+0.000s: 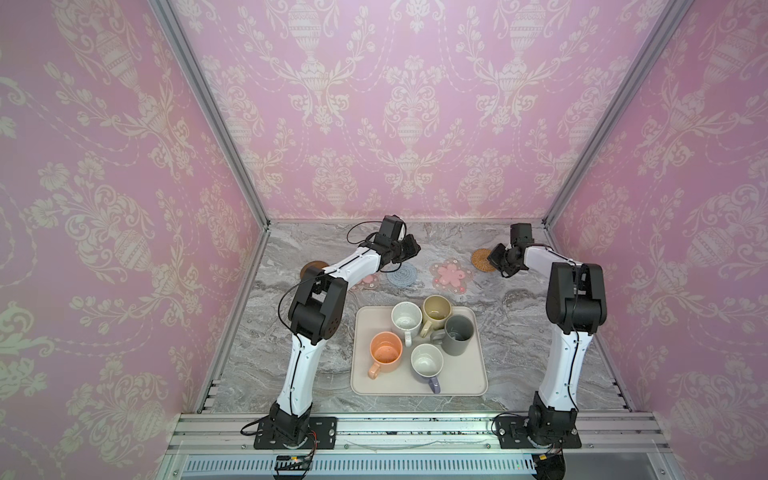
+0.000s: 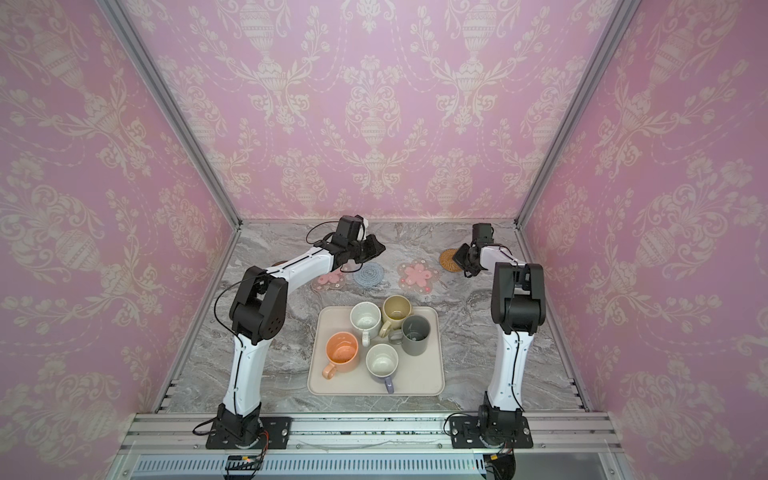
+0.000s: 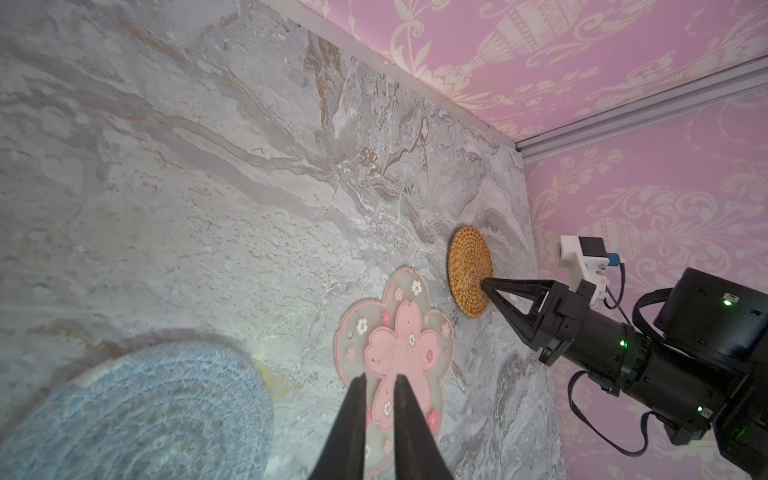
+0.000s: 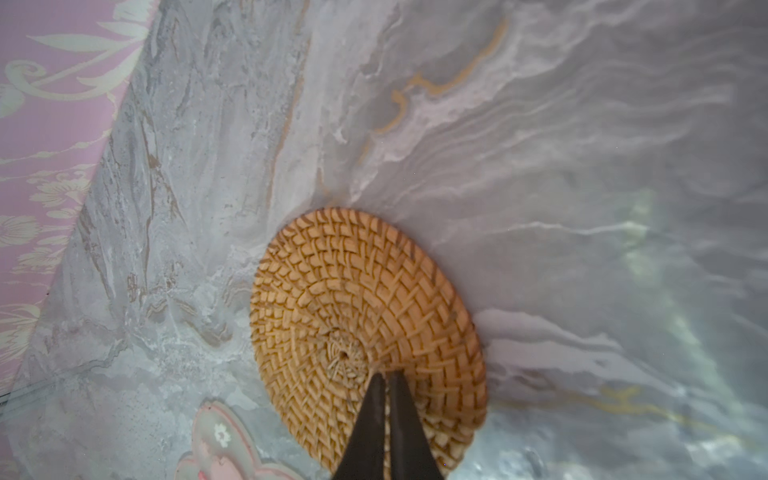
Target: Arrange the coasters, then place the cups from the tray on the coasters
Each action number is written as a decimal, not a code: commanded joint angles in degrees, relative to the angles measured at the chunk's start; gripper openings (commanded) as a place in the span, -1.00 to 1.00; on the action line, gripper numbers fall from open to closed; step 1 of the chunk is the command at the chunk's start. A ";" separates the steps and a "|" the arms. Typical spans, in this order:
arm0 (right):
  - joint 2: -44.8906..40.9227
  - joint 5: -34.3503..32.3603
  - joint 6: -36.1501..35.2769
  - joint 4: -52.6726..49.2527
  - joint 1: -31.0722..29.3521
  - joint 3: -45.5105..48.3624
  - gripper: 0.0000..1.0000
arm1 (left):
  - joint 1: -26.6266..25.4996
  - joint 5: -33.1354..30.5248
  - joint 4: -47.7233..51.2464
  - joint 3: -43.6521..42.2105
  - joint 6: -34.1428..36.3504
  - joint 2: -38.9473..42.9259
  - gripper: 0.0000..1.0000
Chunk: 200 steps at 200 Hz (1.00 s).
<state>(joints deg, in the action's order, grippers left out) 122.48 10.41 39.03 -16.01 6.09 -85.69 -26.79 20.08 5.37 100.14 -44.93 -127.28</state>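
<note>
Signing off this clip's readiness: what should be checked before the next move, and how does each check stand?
1. Coasters in a row: ok; brown coaster, flower coaster, blue coaster, second flower coaster, rattan coaster; the left arm hides part of the first two.
2. Right gripper off the rattan coaster: not ok; shut fingers seem to touch it.
3. Left gripper empty: ok; fingers slightly apart, nothing between.
4. Mugs upright on the tray: ok; orange mug, lavender mug, white mug, beige mug, grey mug.
5. Finger room around mugs: not ok behind; white, beige and grey crowd together.
</note>
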 commanded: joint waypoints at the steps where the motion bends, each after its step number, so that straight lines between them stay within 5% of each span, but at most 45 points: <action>1: -3.74 -1.63 -1.25 -0.20 0.82 4.71 -0.82 | -0.84 -1.77 3.04 0.97 2.43 3.34 -0.66; 200: -21.20 6.76 0.28 8.29 1.81 27.78 -0.76 | -5.03 -2.06 18.14 9.20 5.29 -2.57 -0.55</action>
<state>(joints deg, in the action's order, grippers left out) 105.25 13.93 38.65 -10.66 9.34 -60.90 -31.05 18.94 19.46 106.41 -41.78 -127.20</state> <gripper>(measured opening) 0.101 0.219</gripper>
